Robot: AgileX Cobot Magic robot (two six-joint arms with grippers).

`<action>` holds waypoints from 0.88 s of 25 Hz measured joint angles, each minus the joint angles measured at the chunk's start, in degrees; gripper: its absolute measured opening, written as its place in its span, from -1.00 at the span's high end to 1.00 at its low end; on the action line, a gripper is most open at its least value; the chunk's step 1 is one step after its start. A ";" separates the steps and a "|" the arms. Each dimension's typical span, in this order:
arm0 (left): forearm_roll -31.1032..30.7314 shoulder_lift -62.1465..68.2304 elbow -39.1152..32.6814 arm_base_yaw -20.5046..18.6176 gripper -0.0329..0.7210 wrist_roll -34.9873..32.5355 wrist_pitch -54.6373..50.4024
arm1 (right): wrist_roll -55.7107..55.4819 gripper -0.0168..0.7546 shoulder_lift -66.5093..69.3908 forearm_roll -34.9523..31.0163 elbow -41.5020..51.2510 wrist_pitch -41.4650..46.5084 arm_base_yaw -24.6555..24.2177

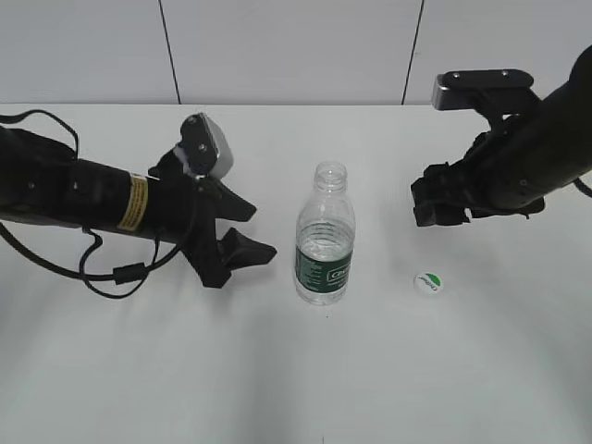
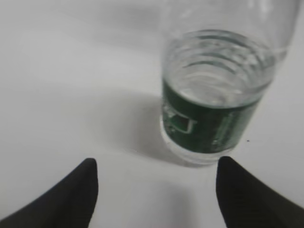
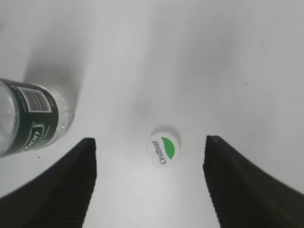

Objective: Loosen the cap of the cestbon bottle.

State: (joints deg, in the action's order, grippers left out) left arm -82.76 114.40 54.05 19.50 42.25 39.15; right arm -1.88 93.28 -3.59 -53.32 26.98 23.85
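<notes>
The cestbon bottle stands upright mid-table with its neck open and no cap on it; it also shows in the left wrist view and at the left edge of the right wrist view. The cap lies flat on the table to the bottle's right, green-and-white top up, and shows in the right wrist view. My left gripper is open and empty just left of the bottle, its fingers short of the bottle's base. My right gripper is open and empty above and behind the cap, which lies ahead of its fingers.
The white table runs to a pale panelled wall at the back. A black cable loops under the left arm.
</notes>
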 joint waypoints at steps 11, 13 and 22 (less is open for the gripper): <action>4.55 -8.54 -0.06 0.32 -0.31 4.46 -51.56 | -2.44 -0.44 -1.37 18.03 -9.94 8.20 0.00; 8.30 -8.98 -0.06 0.32 -0.30 4.46 -61.04 | -2.67 -0.44 -1.43 19.84 -11.83 10.56 0.00; 50.02 -9.69 1.27 0.22 -0.30 -25.24 -73.41 | -4.39 -0.44 -1.49 21.90 -22.31 24.00 -2.84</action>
State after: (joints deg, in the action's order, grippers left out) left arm -32.73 104.71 55.32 19.72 17.00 -34.26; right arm -6.27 91.80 18.32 -75.63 50.97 21.02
